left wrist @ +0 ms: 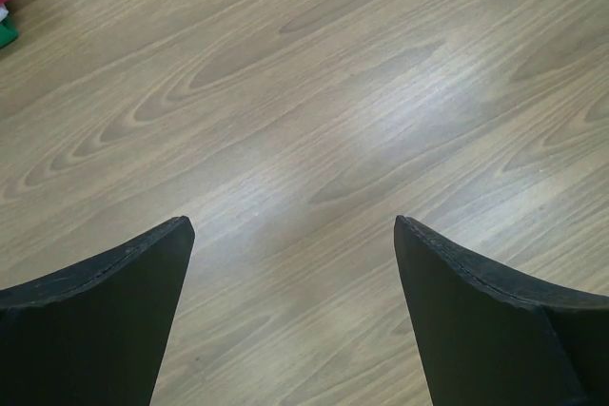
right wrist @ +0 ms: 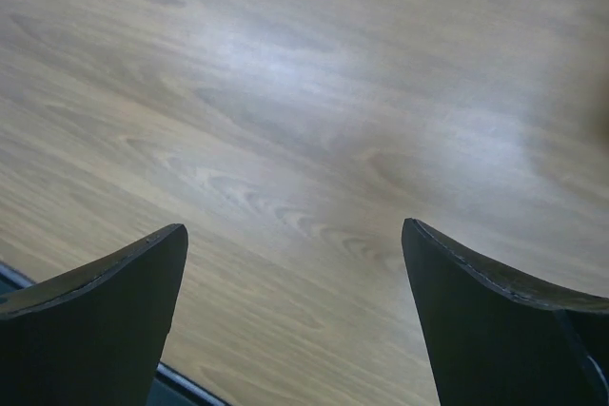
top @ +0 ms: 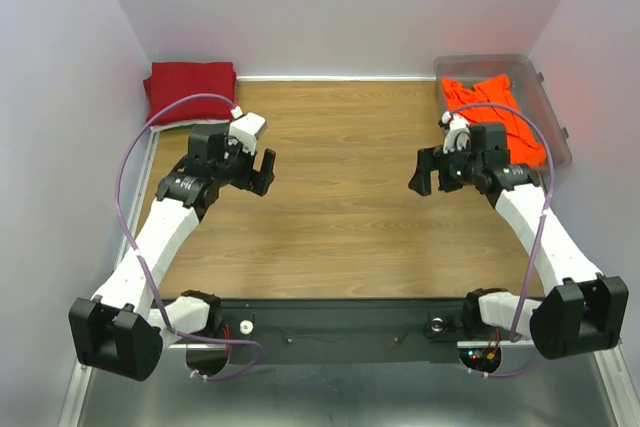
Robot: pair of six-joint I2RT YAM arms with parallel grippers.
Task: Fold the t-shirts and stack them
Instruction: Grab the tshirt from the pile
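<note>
Left claw (top: 262,173): jaws wide apart, holding nothing | right claw (top: 422,171): likewise (both hang above the table (top: 340,137))

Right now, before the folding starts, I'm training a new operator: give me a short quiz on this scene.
1. True or false: the orange t-shirt lies folded on the table.
2. What sits in the far left corner? A) blue cup B) dark red t-shirt C) green towel
3. Fill in: the left gripper and right gripper both stand ____.
Key: 1 false, it's crumpled in the clear bin; 2 B; 3 open.
</note>
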